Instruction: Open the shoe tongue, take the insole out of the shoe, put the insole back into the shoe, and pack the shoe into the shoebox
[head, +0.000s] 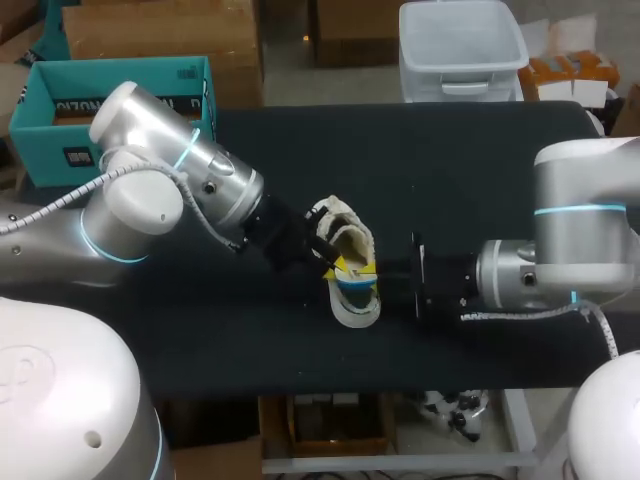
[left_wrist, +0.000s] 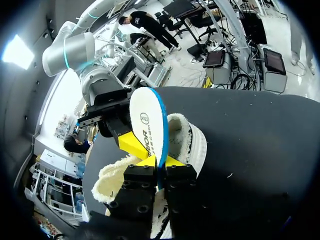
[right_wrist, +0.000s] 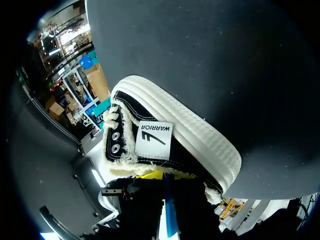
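"White insole: location?"
"Standing up out of the shoe, its blue edge clamped between the yellow tips of the left tool."
"Shoe position?"
"Mid-surface, between both tools, well apart from the teal box off the surface's far left corner."
"Right tool state?"
"Nearly closed, most likely on something. It sits at the shoe's opening, one yellow tip just beside the insole."

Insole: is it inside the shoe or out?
Out, at least mostly: the insole stands on edge beside the shoe's fleecy opening, pinched by the left tool. Its lower end is hidden.
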